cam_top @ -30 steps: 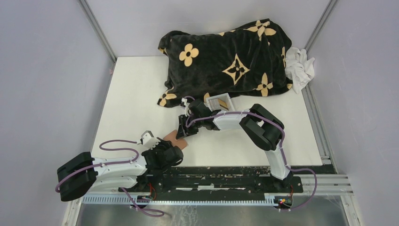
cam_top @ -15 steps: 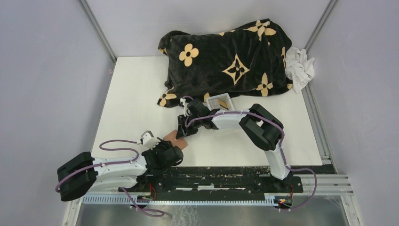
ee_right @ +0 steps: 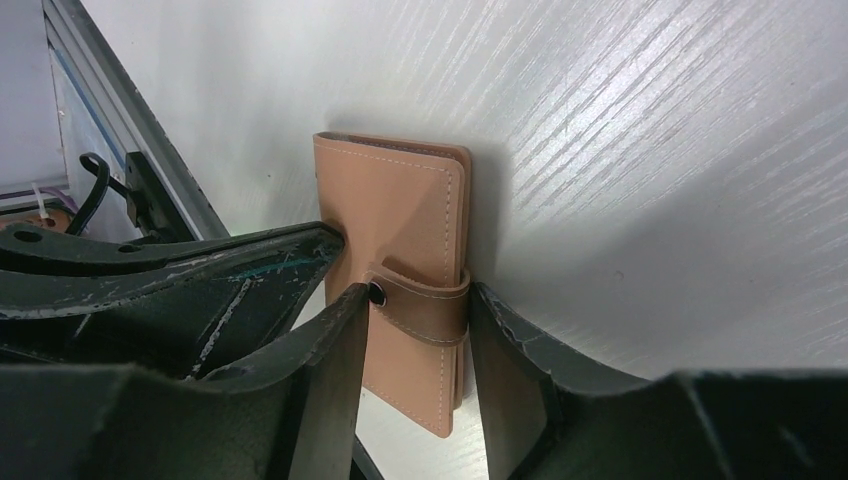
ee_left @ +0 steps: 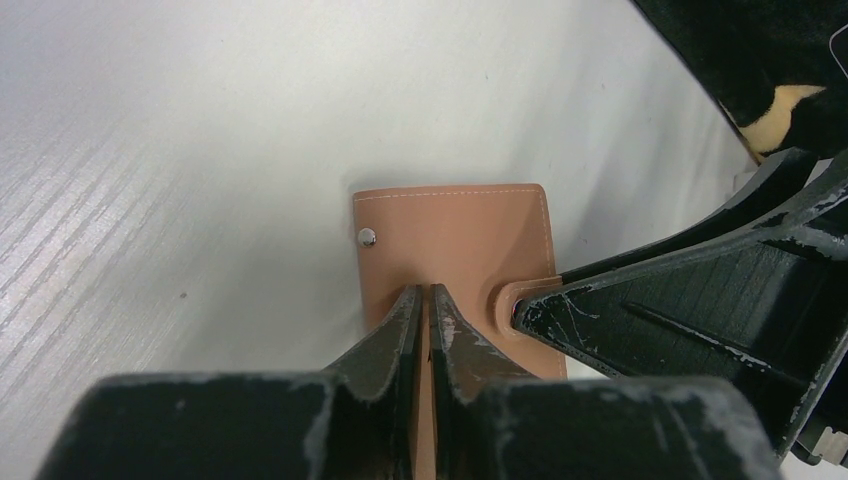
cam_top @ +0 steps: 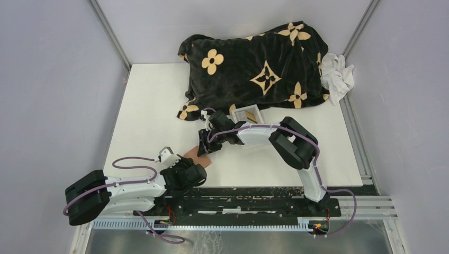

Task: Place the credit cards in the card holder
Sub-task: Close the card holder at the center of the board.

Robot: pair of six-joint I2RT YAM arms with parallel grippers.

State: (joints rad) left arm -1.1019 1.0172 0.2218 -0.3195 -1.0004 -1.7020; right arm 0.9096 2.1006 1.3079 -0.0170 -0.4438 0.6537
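Observation:
The tan leather card holder (cam_top: 198,157) lies closed on the white table between the two grippers, its strap unsnapped. My left gripper (ee_left: 425,292) is shut, its tips resting on the holder's face (ee_left: 450,230); in the top view it (cam_top: 188,164) sits at the holder's near side. My right gripper (ee_right: 418,300) is part open around the strap, one finger at the snap and the other at the holder's folded edge (ee_right: 400,210); in the top view it (cam_top: 204,149) is at the holder's far side. I cannot make out any credit cards.
A clear plastic tray (cam_top: 248,114) stands behind the right wrist, against a black blanket with gold flowers (cam_top: 254,66). A white cloth (cam_top: 337,74) lies at the back right. The rail with the arm bases (cam_top: 238,193) runs along the near edge.
The right wrist has shifted a little to the left at the card holder. The left arm has hardly moved.

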